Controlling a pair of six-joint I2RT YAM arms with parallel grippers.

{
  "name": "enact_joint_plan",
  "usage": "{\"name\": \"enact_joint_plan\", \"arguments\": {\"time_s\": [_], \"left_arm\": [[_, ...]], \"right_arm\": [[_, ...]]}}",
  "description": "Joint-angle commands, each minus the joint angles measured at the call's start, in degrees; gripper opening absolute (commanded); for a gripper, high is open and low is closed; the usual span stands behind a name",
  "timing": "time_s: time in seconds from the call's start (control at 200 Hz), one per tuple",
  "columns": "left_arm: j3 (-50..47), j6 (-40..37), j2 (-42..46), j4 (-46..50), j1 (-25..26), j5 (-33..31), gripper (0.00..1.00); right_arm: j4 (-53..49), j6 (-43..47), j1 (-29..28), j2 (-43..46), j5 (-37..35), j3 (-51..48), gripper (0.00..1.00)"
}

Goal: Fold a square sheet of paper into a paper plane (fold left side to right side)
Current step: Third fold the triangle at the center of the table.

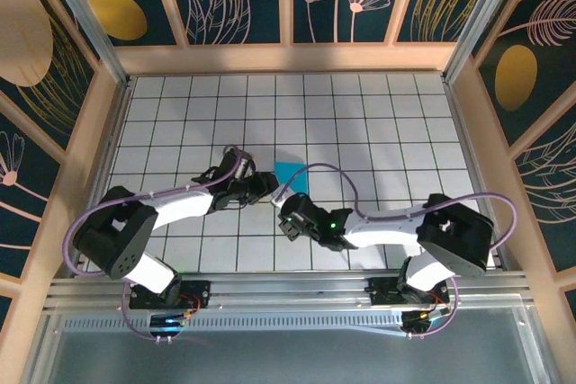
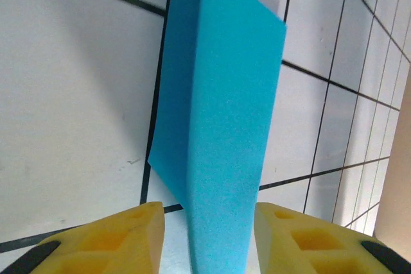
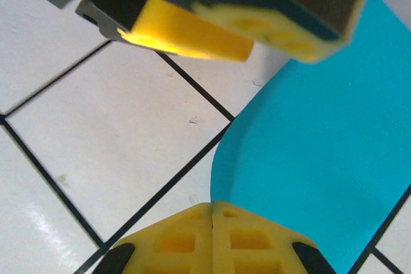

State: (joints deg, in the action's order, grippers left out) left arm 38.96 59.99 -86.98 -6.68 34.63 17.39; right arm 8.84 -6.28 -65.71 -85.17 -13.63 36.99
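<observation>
Where the two arms meet near the middle of the white tiled table (image 1: pixel 378 123), the sheet (image 1: pixel 293 174) lies just beyond both claws, its far part resting on the tiles.

Left claw (image 1: pixel 265 188): reaches in from the left. In its wrist view the yellow fingers (image 2: pixel 122 242) stand apart. The sheet (image 2: pixel 225 126) rises between them as a folded, upright flap, one layer in front of the other. A gap shows on each side, so neither finger appears to press the paper.

Right claw (image 1: pixel 289 220): comes in from the right, slightly nearer the arm bases than the left claw. In its wrist view its fingers (image 3: pixel 173 242) are pressed together with no gap. The near edge of the sheet (image 3: pixel 321 158) runs straight into the seam between them, so this claw is clamped on the sheet. From there the paper curves away over the tiles to the right. The left claw's fingers (image 3: pixel 192 33) hang spread just above the same stretch of paper.

Dark grout lines of the table show beside the sheet in both wrist views.
</observation>
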Motion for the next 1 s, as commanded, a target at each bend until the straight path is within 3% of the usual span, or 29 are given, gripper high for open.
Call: {"name": "enact_joint_plan", "arguments": {"time_s": [0.0, 0.14, 0.26, 0.47, 0.656, 0.996], "left_arm": [[1.58, -3.55, 2.92, 5.13, -2.0, -0.95, 0.42], [6.06, -8.0, 0.54, 7.37, -2.2, 0.76, 0.34], [11.45, -11.71, -4.07, 9.87, -2.11, 2.58, 0.22], [18.39, -16.15, -13.35, 11.32, -1.82, 6.5, 0.1], [22.42, -19.49, -20.27, 14.31, -0.59, 6.44, 0.06], [22.74, -21.51, -24.53, 17.44, 0.72, 2.04, 0.03]], "right_arm": [[1.61, -4.7, 3.22, 3.47, 11.83, -2.44, 0.0], [5.23, -7.43, 6.67, 5.22, 20.39, -5.02, 0.0], [6.44, -8.52, 8.0, 5.46, 23.12, -5.86, 0.0], [8.13, -9.8, 9.74, 4.24, 26.67, -6.5, 0.0], [7.86, -10.11, 10.59, 3.31, 28.04, -6.32, 0.0], [7.95, -10.77, 12.62, 2.24, 31.05, -6.53, 0.0]]}}
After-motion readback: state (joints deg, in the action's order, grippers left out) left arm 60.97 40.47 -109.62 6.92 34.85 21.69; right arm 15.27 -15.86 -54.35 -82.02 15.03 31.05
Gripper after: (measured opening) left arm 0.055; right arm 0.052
